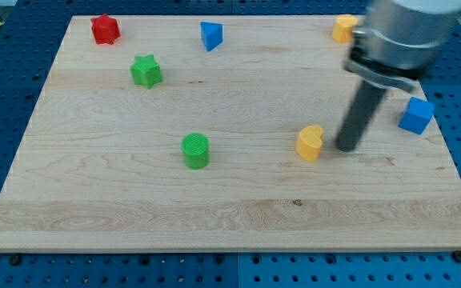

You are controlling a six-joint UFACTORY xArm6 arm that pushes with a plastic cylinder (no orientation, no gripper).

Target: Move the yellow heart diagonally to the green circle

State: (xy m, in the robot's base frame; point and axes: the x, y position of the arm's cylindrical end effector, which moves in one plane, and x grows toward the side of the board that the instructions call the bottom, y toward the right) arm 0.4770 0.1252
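Note:
The yellow heart (310, 143) lies on the wooden board, right of centre. The green circle (196, 150) stands to its left, near the board's middle, at about the same height in the view. My tip (346, 149) rests on the board just to the right of the yellow heart, with a small gap between them. The dark rod rises from it toward the view's top right, where the arm's blurred grey body covers part of the board's edge.
A green star (146, 71) and a red star (105, 29) lie at the upper left. A blue triangle (210, 35) lies at top centre. A yellow block (344, 28) sits at the top right, partly behind the arm. A blue cube (416, 115) is by the right edge.

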